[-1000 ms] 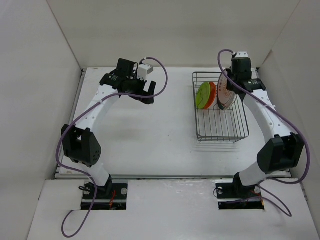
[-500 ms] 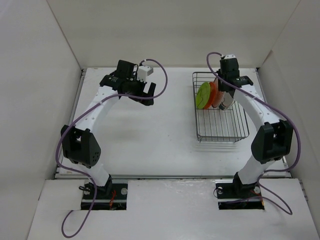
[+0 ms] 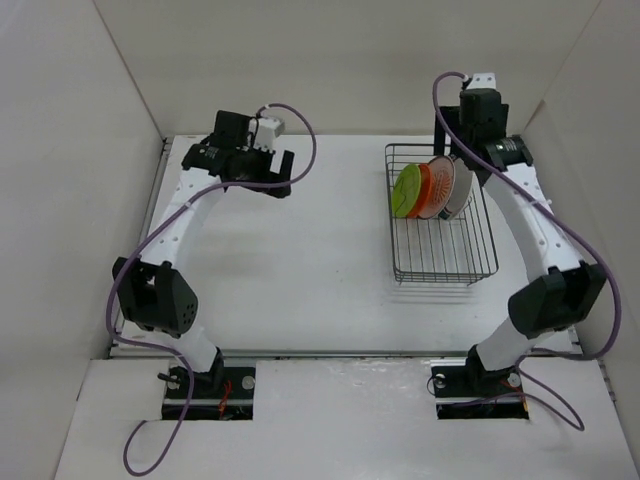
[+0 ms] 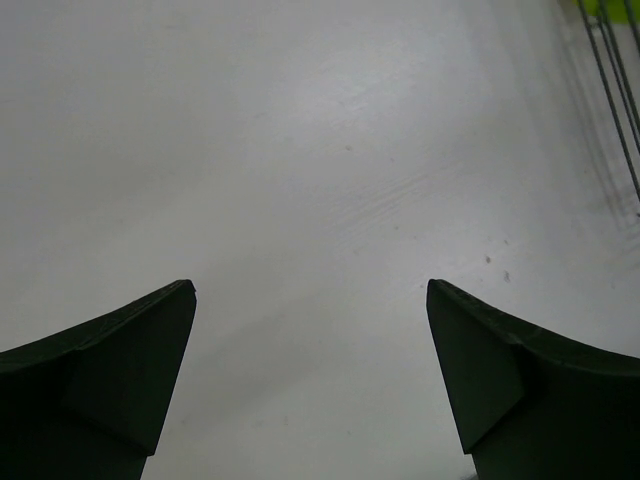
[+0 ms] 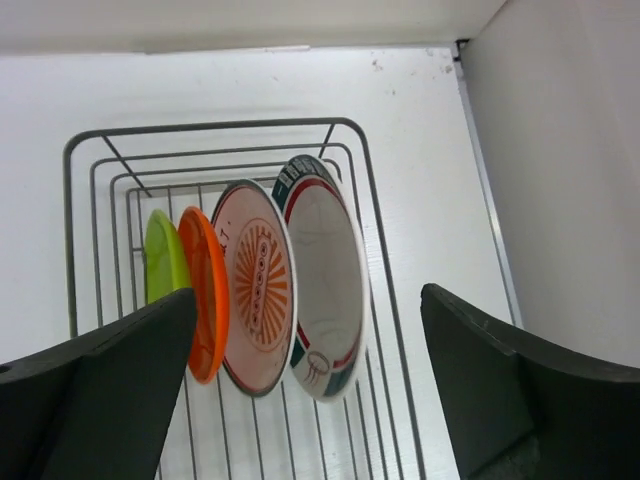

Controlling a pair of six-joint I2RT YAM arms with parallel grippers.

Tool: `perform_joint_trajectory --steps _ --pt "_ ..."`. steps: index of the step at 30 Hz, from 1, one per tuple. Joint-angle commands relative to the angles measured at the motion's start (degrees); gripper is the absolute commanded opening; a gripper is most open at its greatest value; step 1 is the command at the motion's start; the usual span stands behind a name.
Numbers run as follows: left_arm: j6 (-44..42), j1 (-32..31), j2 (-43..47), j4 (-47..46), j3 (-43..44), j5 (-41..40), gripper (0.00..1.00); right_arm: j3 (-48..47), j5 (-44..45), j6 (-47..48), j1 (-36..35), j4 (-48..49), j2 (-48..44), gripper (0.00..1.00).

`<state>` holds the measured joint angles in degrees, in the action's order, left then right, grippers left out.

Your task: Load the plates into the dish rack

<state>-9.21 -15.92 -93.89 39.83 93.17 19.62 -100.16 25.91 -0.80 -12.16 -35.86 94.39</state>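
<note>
The black wire dish rack stands at the right of the table. Several plates stand on edge in it, side by side: lime green, orange, white with an orange centre pattern and white with a dark rim ring. The right wrist view shows the same row: green, orange, patterned and ringed, inside the rack. My right gripper hangs open above the plates, touching none. My left gripper is open over bare table at the far left.
White walls close in the table on three sides. The right wall runs close beside the rack. A few rack wires show at the top right of the left wrist view. Purple cables loop off both wrists.
My right gripper has opened, let go of the orange-patterned white plate in the rack, and risen back above it. The left arm has shifted a little to the left.
</note>
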Motion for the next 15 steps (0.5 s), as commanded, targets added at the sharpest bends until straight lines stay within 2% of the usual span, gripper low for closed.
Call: perform_joint_trajectory --steps 1,4,8,12,15 --pt "4.28 3.26 5.10 -0.37 7.11 -11.39 1.00 -1.36 -1.29 0.36 -0.93 -2.55 -10.87 1.00" --pt "5.52 6.51 9.22 -1.68 9.05 -17.05 1.00 4.69 -6.48 -0.17 -0.93 -2.55 -21.39 1.00" --pt "5.52 7.13 15.37 -1.17 9.05 -24.17 1.00 8.92 -3.86 -0.70 -2.07 -7.37 -32.05 1.00" --pt "7.54 7.13 22.85 -0.11 8.35 -25.51 1.00 11.47 -1.65 -2.71 -2.07 -12.12 -41.37 1.00" --pt "9.30 7.13 29.17 1.90 6.15 -22.62 1.00 13.14 -2.44 -3.42 -2.07 -15.11 -47.88 1.00"
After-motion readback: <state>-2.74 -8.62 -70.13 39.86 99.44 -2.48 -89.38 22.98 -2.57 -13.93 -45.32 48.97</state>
